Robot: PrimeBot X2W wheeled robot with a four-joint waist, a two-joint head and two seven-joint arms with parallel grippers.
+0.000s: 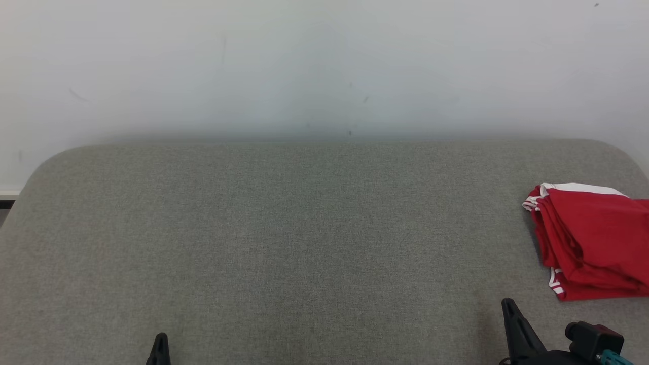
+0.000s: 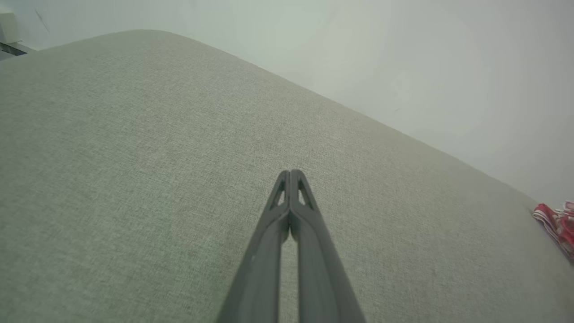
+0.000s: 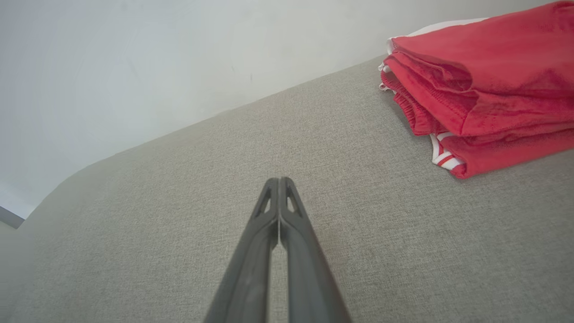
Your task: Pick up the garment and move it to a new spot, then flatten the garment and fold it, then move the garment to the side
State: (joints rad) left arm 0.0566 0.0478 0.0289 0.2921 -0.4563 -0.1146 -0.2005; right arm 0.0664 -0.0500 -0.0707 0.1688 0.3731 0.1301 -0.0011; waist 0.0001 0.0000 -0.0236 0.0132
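1. At about 3 o'clock on the grey fabric-covered worktop [image 1: 284,228] lies the red garment [image 1: 593,243], white-trimmed and stacked in several folds, its right part cut off by the head view's edge.
2. The left gripper [image 1: 160,340] sits at 7 o'clock, jaws pressed together on nothing. The right gripper [image 1: 508,305] sits at 5 o'clock, just short of the garment and apart from it, jaws likewise closed and empty.
3. The cloth looks light, soft and limp. It should sag when lifted, and the layers may slide apart.
4. The best hold is probably the thick folded edge facing 9 o'clock, pinching through every layer, with a second hold further along so the stack stays flat.
5. The garment seems already folded and set to the side.
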